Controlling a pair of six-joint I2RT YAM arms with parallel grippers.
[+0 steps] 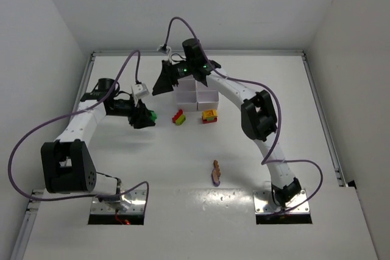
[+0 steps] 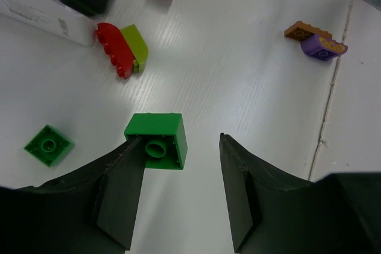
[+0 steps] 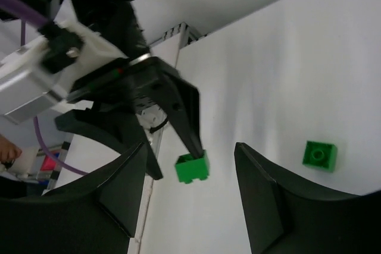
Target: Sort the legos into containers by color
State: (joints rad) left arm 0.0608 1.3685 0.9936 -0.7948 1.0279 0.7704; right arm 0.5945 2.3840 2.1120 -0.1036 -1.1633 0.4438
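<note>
A square green brick (image 2: 156, 138) is seen against one finger of the left gripper (image 2: 180, 142), whose jaws are parted, with a gap left beside it. The right gripper (image 3: 190, 146) is spread wide with nothing between its jaws. Two green bricks are counted, the second brick (image 2: 49, 145) lying on the table (image 2: 238, 57). Three mixed clumps are also counted, red-lime (image 2: 124, 49), red-yellow (image 1: 209, 115) and orange-purple (image 2: 314, 40), along with one white tray (image 1: 196, 95).

White table (image 1: 152, 168) carries tray (image 1: 196, 97), loose green brick (image 2: 47, 145), three mixed clumps (image 1: 179, 117)
</note>
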